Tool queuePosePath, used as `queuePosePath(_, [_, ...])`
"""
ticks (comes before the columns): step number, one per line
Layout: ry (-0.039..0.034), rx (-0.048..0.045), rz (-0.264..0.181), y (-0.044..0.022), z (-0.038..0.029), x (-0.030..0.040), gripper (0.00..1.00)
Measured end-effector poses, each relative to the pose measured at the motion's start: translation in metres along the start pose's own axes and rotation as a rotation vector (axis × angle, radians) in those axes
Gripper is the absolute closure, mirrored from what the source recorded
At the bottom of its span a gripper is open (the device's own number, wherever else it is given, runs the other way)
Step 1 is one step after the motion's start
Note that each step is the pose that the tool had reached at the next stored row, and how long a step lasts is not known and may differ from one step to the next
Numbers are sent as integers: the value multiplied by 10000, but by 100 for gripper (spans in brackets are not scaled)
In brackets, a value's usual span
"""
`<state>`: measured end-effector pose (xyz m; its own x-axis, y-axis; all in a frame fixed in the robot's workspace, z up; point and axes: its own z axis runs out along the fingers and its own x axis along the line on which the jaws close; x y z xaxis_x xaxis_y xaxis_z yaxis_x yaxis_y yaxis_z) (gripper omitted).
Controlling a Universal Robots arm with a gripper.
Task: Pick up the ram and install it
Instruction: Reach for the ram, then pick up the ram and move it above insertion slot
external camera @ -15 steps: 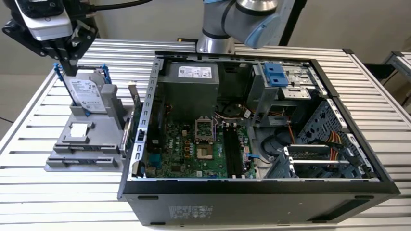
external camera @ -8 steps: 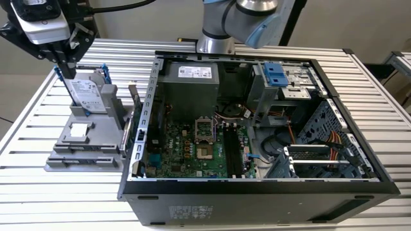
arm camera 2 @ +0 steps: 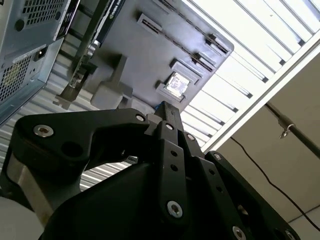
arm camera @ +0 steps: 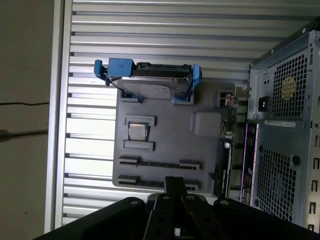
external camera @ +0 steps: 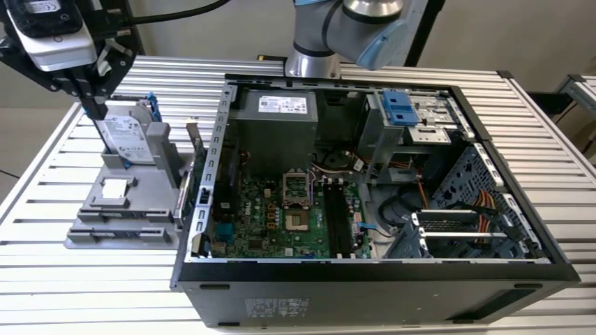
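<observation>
We are logging: black metal gripper, fingers pressed together, hanging over a grey plastic parts tray on ribbed silver metal table; pale floor beyond; ram's place: cannot tell.

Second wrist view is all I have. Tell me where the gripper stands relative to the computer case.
Observer: In the exterior view the gripper hangs above a grey tray, on the exterior view's left of the open case.
Operator: Report what stands in that tray.
Observer: A silver hard drive with blue handles stands on edge at one end of it.
Operator: Check the motherboard's memory slots.
Observer: The long black slots on the motherboard look empty.
</observation>
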<state>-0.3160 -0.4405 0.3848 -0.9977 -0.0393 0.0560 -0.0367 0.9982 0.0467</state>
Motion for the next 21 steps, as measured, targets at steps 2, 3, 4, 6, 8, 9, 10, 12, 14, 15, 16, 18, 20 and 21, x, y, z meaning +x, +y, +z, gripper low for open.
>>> queuePosePath(2, [0,0,-1,-27,-1,2,100])
queuePosePath(3, [0,0,-3,-41,-2,4,100])
queuePosePath(4, [1,1,-3,-55,-3,5,100])
queuePosePath(6, [0,1,-6,-83,-3,7,100])
queuePosePath(8, [1,1,-10,-113,-5,10,100])
queuePosePath(9, [1,1,-12,-125,-5,12,100])
queuePosePath(10, [0,1,-14,-137,-5,13,100])
queuePosePath(12, [1,1,-16,-161,-7,16,100])
queuePosePath(14, [1,2,-19,-185,-8,18,100])
queuePosePath(15, [1,1,-20,-196,-8,19,100])
queuePosePath(16, [1,1,-21,-206,-9,20,100])
queuePosePath(18, [1,1,-21,-218,-9,22,100])
queuePosePath(20, [4,1,-21,-221,-9,22,100])
queuePosePath(21, [8,1,-21,-221,-9,22,100])
